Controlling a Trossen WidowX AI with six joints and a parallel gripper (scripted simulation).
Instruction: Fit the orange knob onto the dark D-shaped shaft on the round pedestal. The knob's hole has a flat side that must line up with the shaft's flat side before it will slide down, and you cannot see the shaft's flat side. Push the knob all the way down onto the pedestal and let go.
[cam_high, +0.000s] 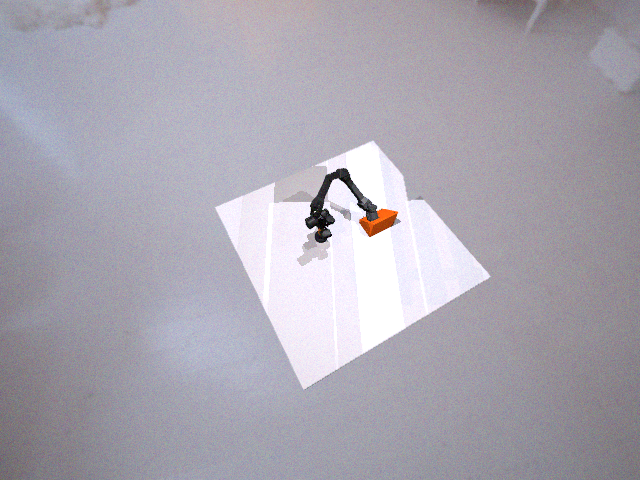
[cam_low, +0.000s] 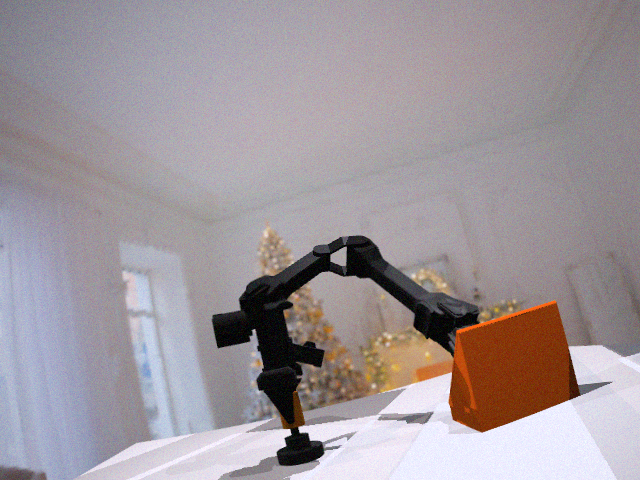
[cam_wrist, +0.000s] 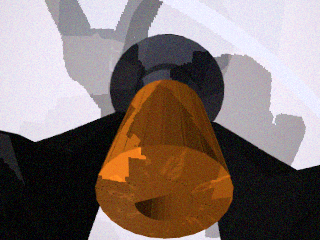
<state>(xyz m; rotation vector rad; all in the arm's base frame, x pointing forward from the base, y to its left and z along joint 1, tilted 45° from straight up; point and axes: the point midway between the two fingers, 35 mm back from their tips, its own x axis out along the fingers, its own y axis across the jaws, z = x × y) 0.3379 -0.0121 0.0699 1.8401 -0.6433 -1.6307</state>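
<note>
My gripper (cam_low: 291, 419) (cam_wrist: 166, 126) points down and is shut on the orange knob (cam_low: 299, 412) (cam_wrist: 165, 132). The knob is a tapered piece held upright between the fingers, with a D-shaped opening showing in its near end in the wrist view. The dark round pedestal (cam_high: 319, 238) (cam_low: 299, 455) (cam_wrist: 121, 86) stands on the table below it, with a narrower raised step. In the exterior view a short length of dark shaft (cam_low: 295, 430) shows between the knob's lower end and that step. How far the shaft reaches into the knob, and its flat side, are hidden.
A large orange wedge-shaped block (cam_high: 383, 222) (cam_low: 511, 369) stands on the white table (cam_high: 302, 310) beside the arm's base, well to the right of the pedestal. Shadows of the arm fall across the table around the pedestal.
</note>
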